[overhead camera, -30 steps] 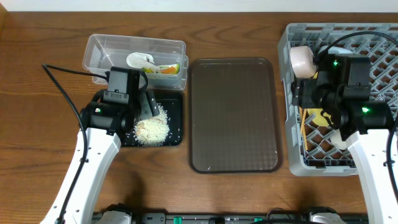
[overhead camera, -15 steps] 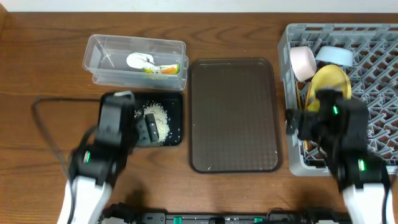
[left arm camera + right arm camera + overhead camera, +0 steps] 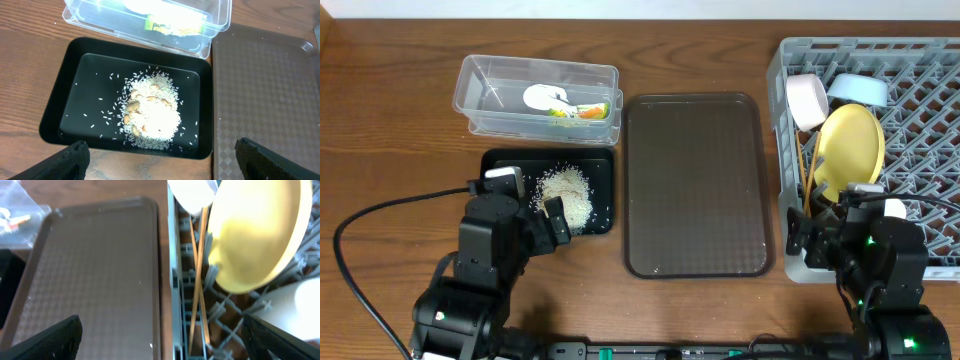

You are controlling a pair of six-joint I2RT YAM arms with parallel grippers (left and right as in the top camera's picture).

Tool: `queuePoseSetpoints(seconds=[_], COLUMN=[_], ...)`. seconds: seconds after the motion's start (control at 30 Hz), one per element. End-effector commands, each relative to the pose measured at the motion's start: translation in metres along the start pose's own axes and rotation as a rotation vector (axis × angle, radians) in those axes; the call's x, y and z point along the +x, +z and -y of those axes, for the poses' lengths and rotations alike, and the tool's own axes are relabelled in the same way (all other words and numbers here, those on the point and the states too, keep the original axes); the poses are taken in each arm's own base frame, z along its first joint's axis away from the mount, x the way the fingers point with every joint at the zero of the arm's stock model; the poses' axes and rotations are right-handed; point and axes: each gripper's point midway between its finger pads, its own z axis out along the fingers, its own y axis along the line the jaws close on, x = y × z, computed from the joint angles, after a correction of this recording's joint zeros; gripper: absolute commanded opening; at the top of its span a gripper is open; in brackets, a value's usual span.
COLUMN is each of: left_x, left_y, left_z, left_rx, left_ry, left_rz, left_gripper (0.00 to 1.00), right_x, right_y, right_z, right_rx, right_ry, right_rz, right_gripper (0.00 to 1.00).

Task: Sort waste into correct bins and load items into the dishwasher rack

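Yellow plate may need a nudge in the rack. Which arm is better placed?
Right. The right gripper, open, sits at the rack's near edge, yellow plate just ahead in its wrist view. The left gripper faces the black tray, with the brown tray between it and the rack.

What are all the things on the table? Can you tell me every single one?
table: one, brown wood, under everything
tub: one, clear, back left
scrap: one, white, in the tub
wrapper: one, green and orange, in the tub
black tray: one, in front of the tub
rice: one heap, whitish, in the black tray
brown tray: one, middle
rack: one, grey, right
plate: one, yellow, standing in the rack
pink bowl: one, rack's back left
blue bowl: one, beside the pink bowl
cup: one, white, rack's front
chopsticks: two, wooden, left of the plate
left fingers: two, black, open, over the black tray
right fingers: two, black, open, rack's front left corner
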Motion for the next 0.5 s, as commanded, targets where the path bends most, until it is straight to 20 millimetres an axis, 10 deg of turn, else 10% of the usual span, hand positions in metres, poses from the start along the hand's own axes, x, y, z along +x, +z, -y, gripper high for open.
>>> queuePoseSetpoints(seconds=[0.0, 0.33, 0.47], left_x=[0.001, 0.001, 0.001], left_y=[0.002, 0.002, 0.002], left_z=[-0.002, -0.002, -0.002], left_rx=[-0.013, -0.013, -0.013], left_ry=[-0.009, -0.009, -0.009], left_rz=[0.0, 0.0, 0.0], left_gripper=[0.95, 0.96, 0.96], right_x=[0.01, 0.045, 0.025], right_y=[0.001, -0.008, -0.018], right_z=[0.004, 0.009, 0.003], right_rx=[0.019, 0.041, 0.006], right_ry=[0.001, 0.005, -0.076], right_rz=[-0.037, -0.16, -0.008], right_gripper=[0.99, 0.99, 0.99])
